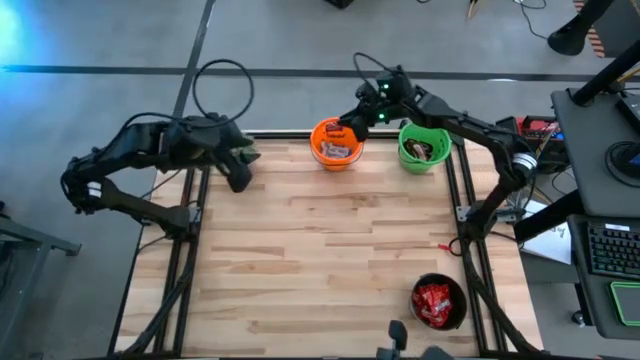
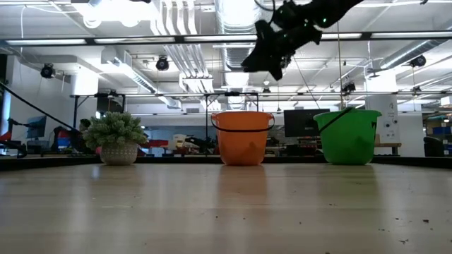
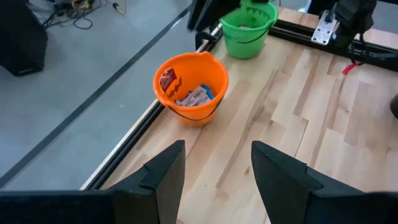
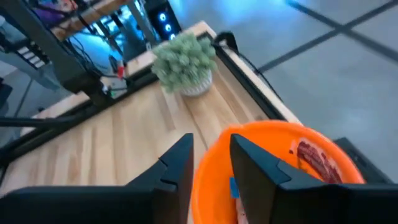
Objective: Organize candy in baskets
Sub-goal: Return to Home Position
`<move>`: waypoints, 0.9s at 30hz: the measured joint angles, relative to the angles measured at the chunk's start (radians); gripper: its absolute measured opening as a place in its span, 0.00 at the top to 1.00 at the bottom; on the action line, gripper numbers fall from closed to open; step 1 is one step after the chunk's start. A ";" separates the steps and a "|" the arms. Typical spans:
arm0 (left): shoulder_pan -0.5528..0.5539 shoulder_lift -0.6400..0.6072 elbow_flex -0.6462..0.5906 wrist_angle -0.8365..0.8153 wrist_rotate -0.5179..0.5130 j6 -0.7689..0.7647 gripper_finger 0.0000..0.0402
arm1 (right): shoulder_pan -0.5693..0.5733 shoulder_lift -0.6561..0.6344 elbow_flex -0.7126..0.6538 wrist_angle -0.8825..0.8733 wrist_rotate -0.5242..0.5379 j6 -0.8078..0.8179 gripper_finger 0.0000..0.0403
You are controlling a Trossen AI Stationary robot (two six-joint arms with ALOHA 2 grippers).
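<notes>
Overhead, we see the table [image 1: 320, 250] mostly as a wide stretch of bare planks. The orange basket [image 1: 335, 164] and the green basket [image 1: 412, 160] stand upright at the far edge, near each other but not touching. The black basket [image 1: 440, 279] stands well apart from them, close to the near right corner and the right edge. A potted plant [image 2: 119, 137] sits by the far left corner.

All the candy [image 3: 196, 97] we can find lies inside the baskets. In the orange one, blue-and-white bars lie heaped at a slant, their long sides running roughly along the far edge, and a reddish piece [image 3: 166, 79] leans on the wall. Dark bars [image 1: 425, 150] lie in the green basket, but we cannot tell which way they point. Red packets [image 1: 434, 303] fill the black one in a crumpled pile.

The right gripper [image 1: 348, 127] hangs high over the orange basket's far rim, touching nothing. Its jaws are parted by a narrow gap and hold nothing. The left gripper [image 3: 216, 168] waits above the far left corner beside the plant, with its jaws spread wider and also empty.
</notes>
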 joint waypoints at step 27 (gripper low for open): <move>-0.011 -0.841 -1.004 0.652 0.095 -0.045 0.58 | 0.031 -0.212 0.000 -0.093 0.000 0.247 0.93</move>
